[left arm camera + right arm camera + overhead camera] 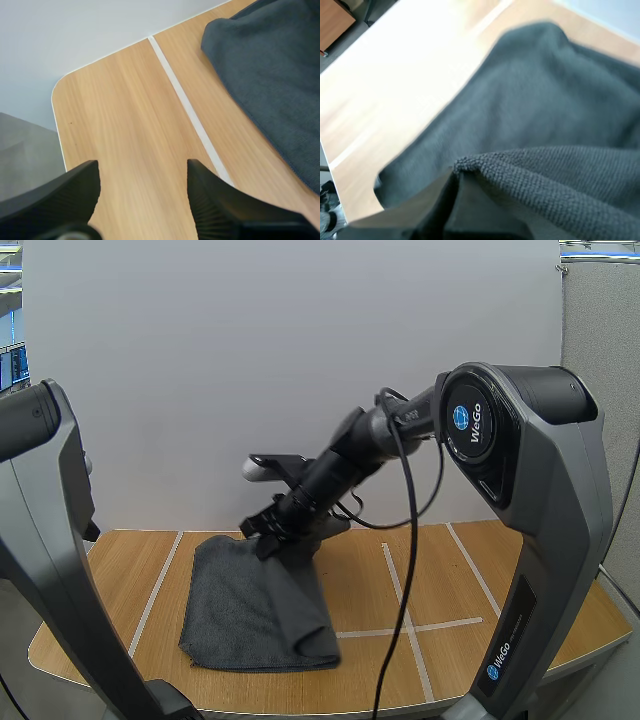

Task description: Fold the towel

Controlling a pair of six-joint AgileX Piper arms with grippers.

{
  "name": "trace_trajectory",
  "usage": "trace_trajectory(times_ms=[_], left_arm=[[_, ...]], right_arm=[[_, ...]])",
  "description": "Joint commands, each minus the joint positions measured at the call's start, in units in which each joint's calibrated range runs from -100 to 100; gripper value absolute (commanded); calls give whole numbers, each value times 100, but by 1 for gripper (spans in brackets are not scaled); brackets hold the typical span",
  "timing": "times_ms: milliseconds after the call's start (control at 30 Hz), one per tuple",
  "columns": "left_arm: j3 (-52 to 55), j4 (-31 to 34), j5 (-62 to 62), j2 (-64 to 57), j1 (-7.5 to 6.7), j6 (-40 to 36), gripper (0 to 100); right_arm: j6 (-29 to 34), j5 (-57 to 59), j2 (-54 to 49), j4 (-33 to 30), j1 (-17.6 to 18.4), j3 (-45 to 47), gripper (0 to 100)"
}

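Over the left side of the table (450, 580), my left gripper (142, 175) hangs released above bare wood, its two fingers standing well apart with nothing between them. From it the towel (270, 75) lies off toward four o'clock, beyond a white tape line (185, 105) that runs away toward one o'clock. Gripper and cloth are apart.

Further in, the high view shows the dark grey towel (255, 605) resting on the left half of the table, its long axis running roughly from six to twelve o'clock. Its near end lies flat, with a rolled fold at the five o'clock corner. Its far end narrows and lifts off the wood.

At that far end my right gripper (268, 537) is clenched on the towel. In the right wrist view the hem (520, 175) is pinched at the gripper's tip, and the rest of the cloth spreads out over the table beyond.

The right arm is therefore the nearer one, holding the cloth, and the bulk of the towel lies from it toward six o'clock. I judge that the coming move is to carry the held side leftward across that axis and lay it over the left side. To help, the left gripper would first have to cross the tape line.
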Motion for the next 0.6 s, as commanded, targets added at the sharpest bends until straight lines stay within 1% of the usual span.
trace_trajectory(times_ms=[0,67,167,467,567], left_arm=[[-7,-146,98,-43,174,201,83],[-7,-146,98,-43,223,250,83],[-7,-146,98,-43,250,272,83],[-7,-184,98,-43,250,272,83],[-7,-184,98,-43,250,272,83]], right_arm=[[606,-286,-32,-458,421,-739,0],[687,-305,79,-544,534,-869,0],[869,-305,295,-758,673,-1040,0],[903,-346,879,-786,950,-1236,0],[903,-543,940,-752,1029,-1236,0]])
